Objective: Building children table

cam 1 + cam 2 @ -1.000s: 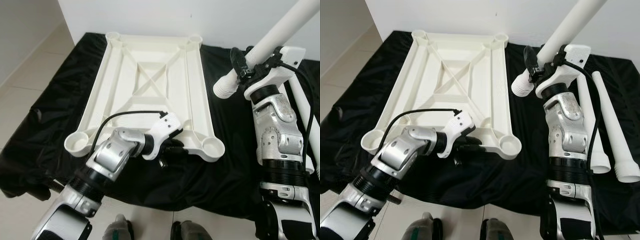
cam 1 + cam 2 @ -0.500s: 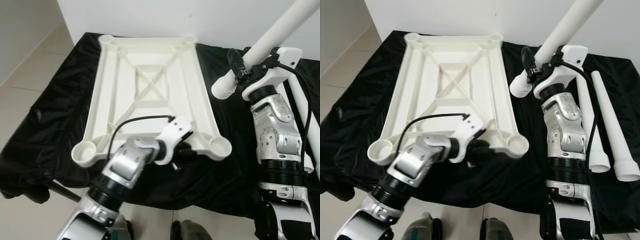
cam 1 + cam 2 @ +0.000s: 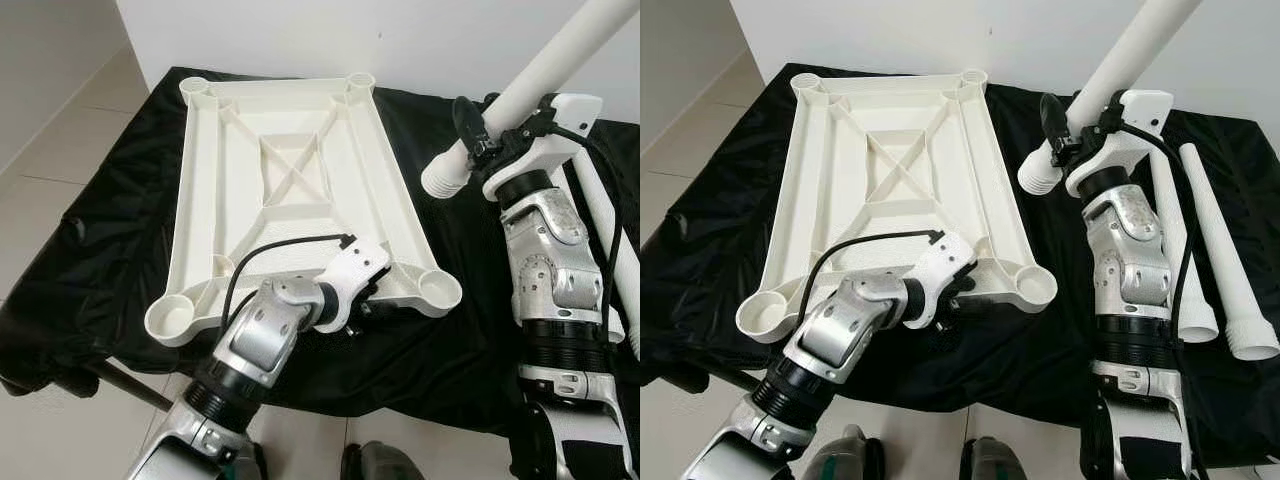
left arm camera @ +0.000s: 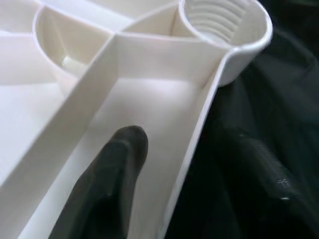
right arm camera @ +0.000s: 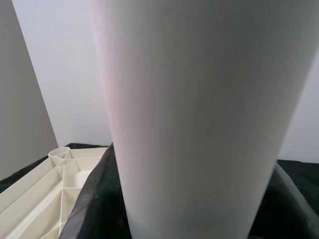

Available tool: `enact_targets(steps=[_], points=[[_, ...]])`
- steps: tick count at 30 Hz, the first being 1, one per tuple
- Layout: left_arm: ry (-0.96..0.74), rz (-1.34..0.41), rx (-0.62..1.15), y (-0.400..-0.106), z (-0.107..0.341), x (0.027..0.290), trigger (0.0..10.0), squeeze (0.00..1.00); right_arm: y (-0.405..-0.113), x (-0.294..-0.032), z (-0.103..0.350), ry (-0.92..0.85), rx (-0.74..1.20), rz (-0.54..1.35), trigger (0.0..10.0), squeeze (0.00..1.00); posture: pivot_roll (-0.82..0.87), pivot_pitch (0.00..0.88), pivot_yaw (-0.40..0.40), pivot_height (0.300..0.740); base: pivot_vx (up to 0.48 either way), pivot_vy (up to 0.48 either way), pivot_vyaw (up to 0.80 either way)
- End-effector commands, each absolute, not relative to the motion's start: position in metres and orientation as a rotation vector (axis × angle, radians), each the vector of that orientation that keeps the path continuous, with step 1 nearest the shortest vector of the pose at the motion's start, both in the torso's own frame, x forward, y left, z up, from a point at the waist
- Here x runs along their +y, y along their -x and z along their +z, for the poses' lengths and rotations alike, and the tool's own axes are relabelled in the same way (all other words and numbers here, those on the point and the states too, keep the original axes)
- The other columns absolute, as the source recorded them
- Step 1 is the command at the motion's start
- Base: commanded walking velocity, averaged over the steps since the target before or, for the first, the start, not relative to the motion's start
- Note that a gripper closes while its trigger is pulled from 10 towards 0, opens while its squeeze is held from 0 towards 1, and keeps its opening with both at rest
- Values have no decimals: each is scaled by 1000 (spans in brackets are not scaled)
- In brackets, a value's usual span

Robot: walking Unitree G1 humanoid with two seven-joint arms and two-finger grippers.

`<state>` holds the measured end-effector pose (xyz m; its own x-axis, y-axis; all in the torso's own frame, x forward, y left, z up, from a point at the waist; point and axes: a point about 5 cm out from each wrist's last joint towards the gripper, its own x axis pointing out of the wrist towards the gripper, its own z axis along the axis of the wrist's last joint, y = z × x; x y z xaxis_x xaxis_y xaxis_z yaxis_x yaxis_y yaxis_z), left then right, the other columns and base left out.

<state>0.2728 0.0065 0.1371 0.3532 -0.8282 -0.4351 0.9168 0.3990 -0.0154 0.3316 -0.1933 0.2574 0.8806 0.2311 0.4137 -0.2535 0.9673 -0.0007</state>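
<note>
Tabletop [image 3: 290,170], upside down on black cloth [image 3: 120,220]: my left gripper [image 4: 192,164] is open astride its near rim; my right gripper [image 3: 478,125] grips a raised, tilted table leg [image 3: 540,85].

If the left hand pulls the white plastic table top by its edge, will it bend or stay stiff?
The white ribbed plastic table top probably stays fairly stiff: crossed ribs brace its underside. It likely slides on the black cloth rather than lifting. The left hand's open fingers straddle the thin rim beside a corner socket, so some local flex seems possible.
</note>
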Motion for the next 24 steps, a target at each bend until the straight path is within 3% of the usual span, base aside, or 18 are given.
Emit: enact_targets(steps=[1,6,7,8,12,13,24], points=[[-281,-1037,370,-275,138,8,10000,0,-328,-197,260,-51,-444,240,10000,0,-35,48,8,740,0,0,0],[-262,-1106,335,-270,141,8,10000,0,-328,-196,259,-57,-438,244,10000,0,-36,46,-6,740,0,0,0],[-240,-1140,316,-269,143,8,10000,463,-328,-195,258,-59,-433,249,10000,0,-37,47,-11,740,0,0,0],[-209,-1168,297,-268,145,8,10000,1000,-328,-195,257,-61,-430,254,10000,0,-40,47,-16,740,0,0,0],[-249,-1199,232,-267,150,7,10000,1000,-329,-194,257,-60,-427,259,10000,0,-41,49,-19,740,0,0,0],[-294,-1207,207,-268,152,5,10000,0,-329,-193,257,-65,-427,263,10000,0,-37,49,-24,740,0,0,0],[-276,-1198,164,-274,156,3,10000,0,-330,-183,255,-97,-412,301,10000,0,-30,56,-27,740,0,0,0]])
